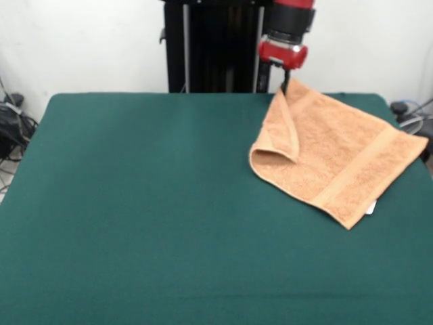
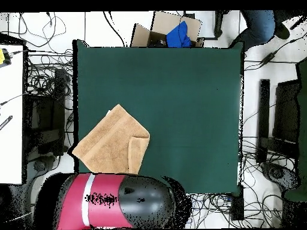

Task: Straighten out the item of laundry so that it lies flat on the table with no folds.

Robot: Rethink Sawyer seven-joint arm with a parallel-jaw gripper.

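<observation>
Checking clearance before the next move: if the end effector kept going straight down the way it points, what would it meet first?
Most likely the peach-orange towel: the end effector points down at its far corner, where an edge is folded over, with the green table beneath. Contact is unclear.

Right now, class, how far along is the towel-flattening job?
Done: most of the peach-orange terry towel lies spread on the dark green felt-topped table. In hand: the red-and-black tool is at the towel's far corner. Left: one edge is folded over; it needs opening out.

Towel (image 1: 335, 152) on counter (image 1: 149, 203), at far right corner in front view, one side folded over. Pincer (image 1: 285, 87) at towel's far corner.
</observation>
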